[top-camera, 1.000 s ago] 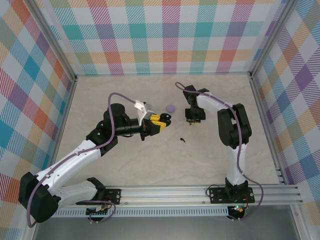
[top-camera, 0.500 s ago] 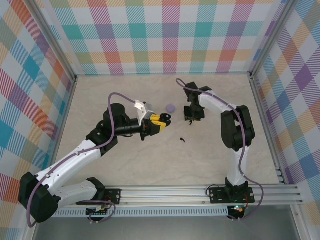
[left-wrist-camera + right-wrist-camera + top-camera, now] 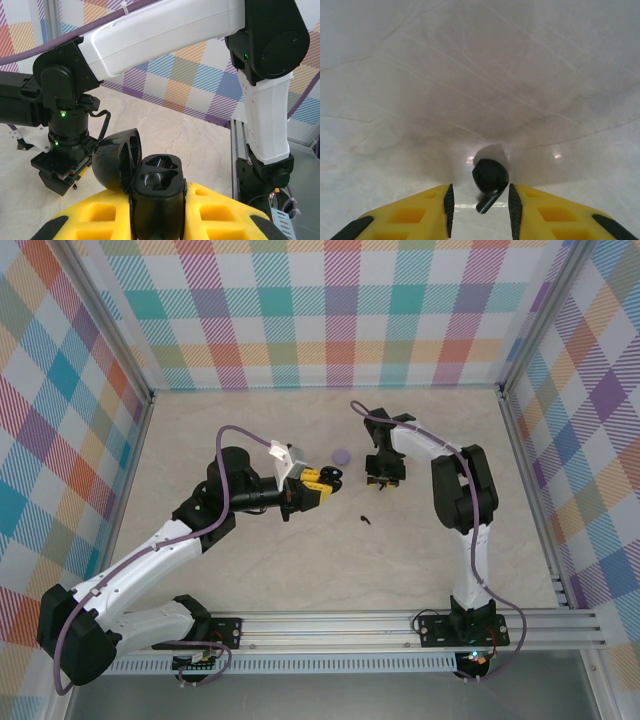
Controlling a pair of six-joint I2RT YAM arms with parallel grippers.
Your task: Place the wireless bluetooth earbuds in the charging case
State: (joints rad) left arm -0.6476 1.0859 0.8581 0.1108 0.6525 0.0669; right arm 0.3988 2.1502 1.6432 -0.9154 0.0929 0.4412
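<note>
On the table (image 3: pixel 470 75) under the right gripper (image 3: pixel 480 200) | straddling the black earbud (image 3: pixel 490 177) with fingers (image 3: pixel 420 212) spread | pinching the open black charging case (image 3: pixel 157 185) in the left gripper (image 3: pixel 157 215), off the table | risking closing off-centre and flicking the rounded earbud out sideways

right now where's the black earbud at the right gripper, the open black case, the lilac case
black earbud (image 3: pixel 490 176): right wrist view, its rounded head
open black case (image 3: pixel 159 172): left wrist view, its socket face
lilac case (image 3: pixel 341 455): top external view, middle

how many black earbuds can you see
2: one earbud loose on the table, another between the jaws of the open right gripper. Others may be hidden.
</note>
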